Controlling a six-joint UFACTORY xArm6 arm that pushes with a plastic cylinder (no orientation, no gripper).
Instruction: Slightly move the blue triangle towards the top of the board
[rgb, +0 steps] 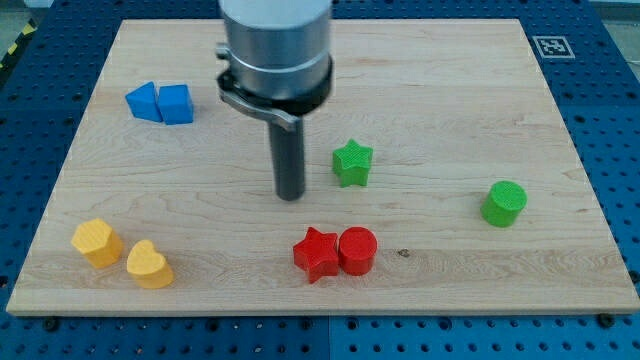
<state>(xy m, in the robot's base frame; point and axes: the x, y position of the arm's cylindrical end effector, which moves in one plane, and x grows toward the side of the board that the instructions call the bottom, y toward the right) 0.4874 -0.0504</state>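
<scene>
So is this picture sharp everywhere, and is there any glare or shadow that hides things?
In the camera view, the blocks look crisp: the blue triangle and green star have clear edges. The metal arm housing at the view's top is slightly soft and shows a dull sheen. Light is even; the blocks cast only faint shadows. My tip is dark, yet distinct against the wooden board.

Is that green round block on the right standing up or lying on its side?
Standing upright. The green cylinder block shows its flat round face on top, with its curved side running down to the wooden board.
</scene>
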